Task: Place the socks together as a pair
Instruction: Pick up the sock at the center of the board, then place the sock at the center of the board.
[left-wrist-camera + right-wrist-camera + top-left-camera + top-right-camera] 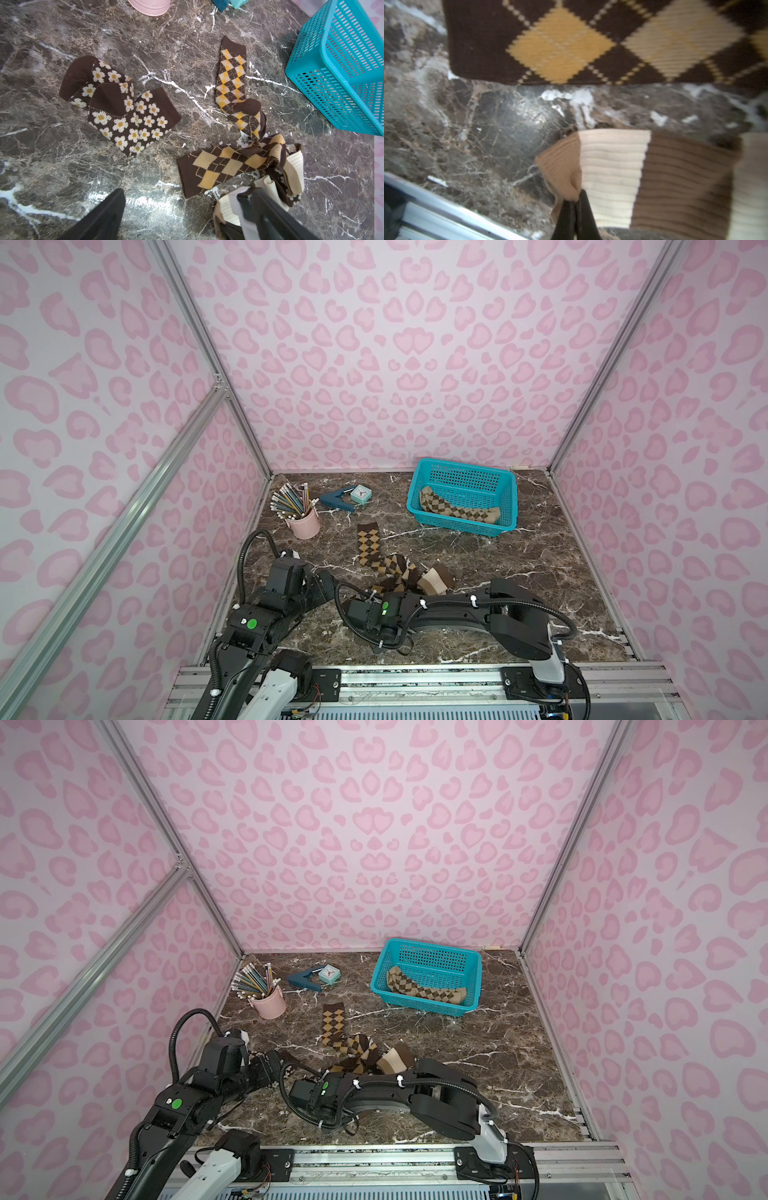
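Marble-patterned dark brown worktop (519, 572) carries everything in both top views. At the back stands a turquoise perforated plastic basket (508, 502) with one tan-and-brown argyle sock (457, 509) lying in it, likely set down there to wait for its mate. By the left wall, well apart from the basket, are a pink metal cup of pencils (305, 522), a dark blue stapler (336, 502) and a small mint clock (360, 493), none of them in the way. A narrow yellow-and-brown argyle sock (368, 545) lies flat, and its foot end runs into a heap of socks. The right arm (457, 605) reaches low across that heap.

From the left wrist, one dark brown sock with cream flowers (135, 120) lies folded over itself, which reads as one not yet matched. A big-diamond argyle sock (216, 166) lies flat with its far end tucked into the heap. The left fingers (108, 214) stand spread wide with nothing between them, idle above the worktop.

From the right wrist, the right fingers (584, 218) are pressed together on the tan end of a ribbed cream-and-brown striped sock (612, 176). They pinch an edge, probably so the soft fabric can be drawn clear of the heap toward its match.
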{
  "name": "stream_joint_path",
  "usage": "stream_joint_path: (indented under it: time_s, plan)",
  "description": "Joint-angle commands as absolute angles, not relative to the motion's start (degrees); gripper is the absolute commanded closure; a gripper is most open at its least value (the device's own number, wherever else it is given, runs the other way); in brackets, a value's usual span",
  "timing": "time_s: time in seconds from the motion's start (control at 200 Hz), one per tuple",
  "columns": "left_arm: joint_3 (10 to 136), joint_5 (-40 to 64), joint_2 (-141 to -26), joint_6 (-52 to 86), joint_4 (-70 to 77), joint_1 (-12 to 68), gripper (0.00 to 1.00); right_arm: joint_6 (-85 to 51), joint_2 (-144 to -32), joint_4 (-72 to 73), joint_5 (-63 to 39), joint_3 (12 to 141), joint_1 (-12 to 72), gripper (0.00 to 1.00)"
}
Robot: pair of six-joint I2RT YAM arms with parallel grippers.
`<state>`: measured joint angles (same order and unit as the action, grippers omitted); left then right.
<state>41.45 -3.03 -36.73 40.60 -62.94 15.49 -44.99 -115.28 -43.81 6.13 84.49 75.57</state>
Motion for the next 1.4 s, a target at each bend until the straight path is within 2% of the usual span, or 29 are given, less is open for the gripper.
stream_joint_path:
  time_s: [0.0,0.235,0.45,0.59,0.695,0.9,0.995,1.085,1.23,1.395]
  plan:
    - [43.67,-3.42,-36.50,39.10,-63.12,15.43,0.02,-44.18,-105.77,-39.68,5.06,83.28,74.39,1.00]
    - [51.16,-0.84,-39.31,35.74,-61.34,15.47,0.02,-39.98,-89.21,-40.78,-3.92,88.10,66.73,1.00]
    - [55.03,0.50,-45.13,36.06,-56.52,18.92,0.02,-36.60,-76.19,-42.39,-10.91,86.09,48.72,1.00]
    - [56.64,-3.26,-49.19,39.38,-53.72,27.75,0.02,-32.96,-72.41,-45.92,-14.83,87.89,38.18,1.00]
    - [57.25,-6.45,-53.44,42.71,-50.51,35.78,0.02,-31.43,-69.90,-45.65,-21.65,86.05,28.93,1.00]
    - [58.67,-9.58,-65.56,47.65,-41.72,50.10,0.02,-28.36,-62.81,-41.84,-32.58,67.58,10.24,1.00]
    - [60.48,-9.48,-71.88,48.30,-38.55,54.05,0.02,-26.39,-60.31,-43.42,-33.48,61.83,2.98,1.00]
    - [61.15,-7.26,-76.19,49.06,-34.42,55.73,0.02,-24.41,-58.11,-45.22,-34.81,61.76,-1.18,1.00]
    - [61.86,-4.78,-80.71,49.41,-30.27,56.78,0.02,-17.80,-59.65,-54.94,-27.99,67.68,-4.99,1.00]
    - [62.40,-4.24,-81.98,48.89,-29.51,56.87,0.02,-16.11,-61.24,-60.28,-17.69,73.67,-5.23,1.00]
